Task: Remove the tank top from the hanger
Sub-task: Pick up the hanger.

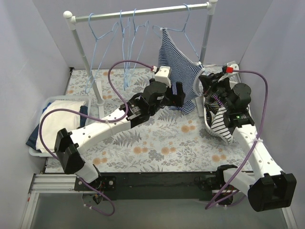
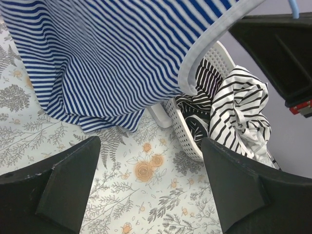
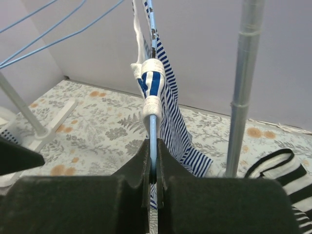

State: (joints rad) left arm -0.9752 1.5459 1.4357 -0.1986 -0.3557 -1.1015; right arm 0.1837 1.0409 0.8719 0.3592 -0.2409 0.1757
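On the floral-print bench [image 1: 157, 138], the white-posted metal clothes rail [image 1: 143, 13] is carrying the blue-and-white striped tank top [image 1: 178, 71] at its right end. The left claw [image 2: 151, 146] is hovering spread wide by the hem [image 2: 105, 124], gripping nothing. The right claw [image 3: 153, 156] is pinching the thin light-blue wire hanger [image 3: 153, 127] below the strap [image 3: 152, 83]. Any pull risks the wire slipping free, or the strap snagging and stretching.

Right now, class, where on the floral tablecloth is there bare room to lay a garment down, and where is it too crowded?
Bare: the floral tablecloth between the white left arm and the black near rail. Crowded: back right, where the blue-and-white striped tank top, white slotted basket, left gripper and right gripper bunch together.
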